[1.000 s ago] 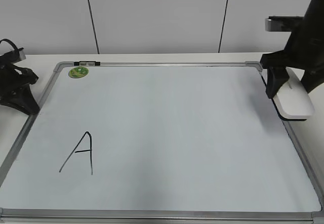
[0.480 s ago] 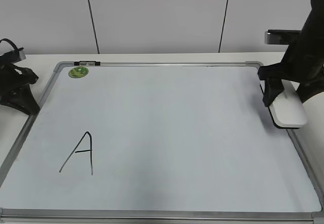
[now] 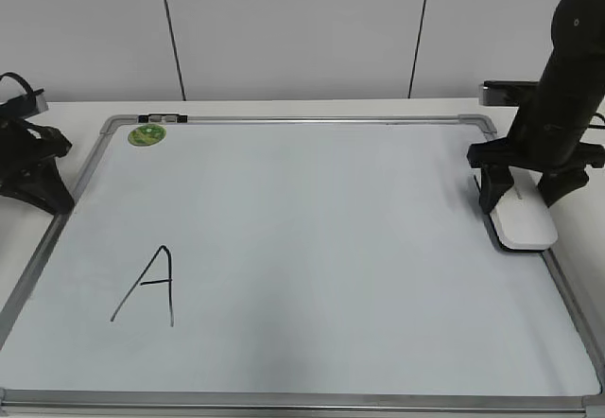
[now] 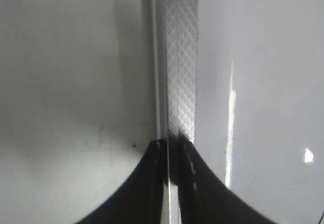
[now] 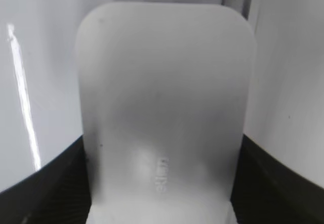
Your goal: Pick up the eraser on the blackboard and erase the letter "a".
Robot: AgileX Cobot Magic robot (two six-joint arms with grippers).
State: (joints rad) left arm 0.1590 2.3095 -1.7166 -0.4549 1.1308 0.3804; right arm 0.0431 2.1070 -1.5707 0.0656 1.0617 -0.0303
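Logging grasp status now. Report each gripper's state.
Left gripper: off the blackboard's left edge, holding nothing, shut.
Right gripper: shut on the eraser.

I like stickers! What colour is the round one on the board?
Green, the sticker near the board's far left corner; the exterior view shows it best.

Wide open across the blackboard (image 3: 321,248) from the bench's near edge to its far edge. Blocked at the right edge by the right gripper (image 3: 522,194) and eraser (image 3: 522,221); crowded at the left edge by the left gripper (image 3: 28,167).
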